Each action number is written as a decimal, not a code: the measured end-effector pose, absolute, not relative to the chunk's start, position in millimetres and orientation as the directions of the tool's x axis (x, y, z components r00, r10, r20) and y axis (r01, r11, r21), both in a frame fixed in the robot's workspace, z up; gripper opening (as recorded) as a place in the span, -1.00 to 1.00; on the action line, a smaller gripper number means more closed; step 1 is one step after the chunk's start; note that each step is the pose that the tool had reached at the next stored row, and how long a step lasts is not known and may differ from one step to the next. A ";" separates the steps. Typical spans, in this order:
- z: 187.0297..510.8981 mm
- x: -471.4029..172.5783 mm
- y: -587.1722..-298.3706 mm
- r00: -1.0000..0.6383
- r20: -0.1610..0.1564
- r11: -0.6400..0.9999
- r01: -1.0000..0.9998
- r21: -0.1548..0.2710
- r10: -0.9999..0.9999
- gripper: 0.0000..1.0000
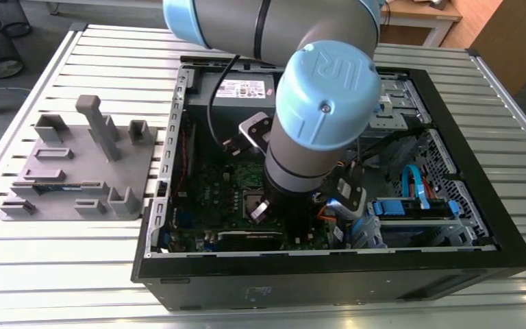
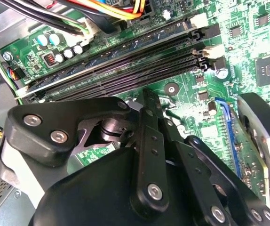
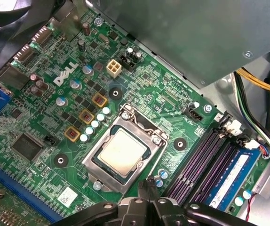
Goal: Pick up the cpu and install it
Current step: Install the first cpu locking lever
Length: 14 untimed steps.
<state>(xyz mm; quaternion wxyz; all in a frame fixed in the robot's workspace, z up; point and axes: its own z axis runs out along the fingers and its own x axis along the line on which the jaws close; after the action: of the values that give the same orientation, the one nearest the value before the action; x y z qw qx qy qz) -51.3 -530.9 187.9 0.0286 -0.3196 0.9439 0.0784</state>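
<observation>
The cpu (image 3: 123, 153), a small square chip with a shiny silver top, lies flat in the motherboard socket, with the silver socket frame (image 3: 93, 165) around it. My gripper (image 3: 146, 186) hovers just beside the socket's edge, fingertips drawn together with nothing between them. In the second wrist view the black gripper (image 2: 146, 93) points down at the green board next to the memory slots (image 2: 125, 66). In the exterior view the arm's wrist (image 1: 290, 171) reaches down into the open computer case (image 1: 482, 205) and covers the socket area.
A grey power supply box (image 3: 196, 37) overhangs the board close to the socket. Memory slots (image 3: 205, 160) and a blue memory stick (image 3: 231, 176) lie on the socket's other side. Cables (image 2: 102, 9) run along the case wall. A grey fixture plate (image 1: 71, 171) stands outside the case at the exterior view's left.
</observation>
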 end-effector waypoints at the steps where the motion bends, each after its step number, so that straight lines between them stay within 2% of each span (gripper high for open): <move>1: 187.8 -51.3 -531.3 -0.794 -0.104 0.783 -0.608 0.130 -0.599 -0.79; 14: 187.7 -51.2 -534.2 -0.794 -0.105 0.783 -0.608 0.131 -0.599 -0.79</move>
<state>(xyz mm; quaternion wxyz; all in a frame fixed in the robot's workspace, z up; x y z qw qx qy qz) -51.2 -534.2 187.7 0.0289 -0.3196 0.9438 0.0793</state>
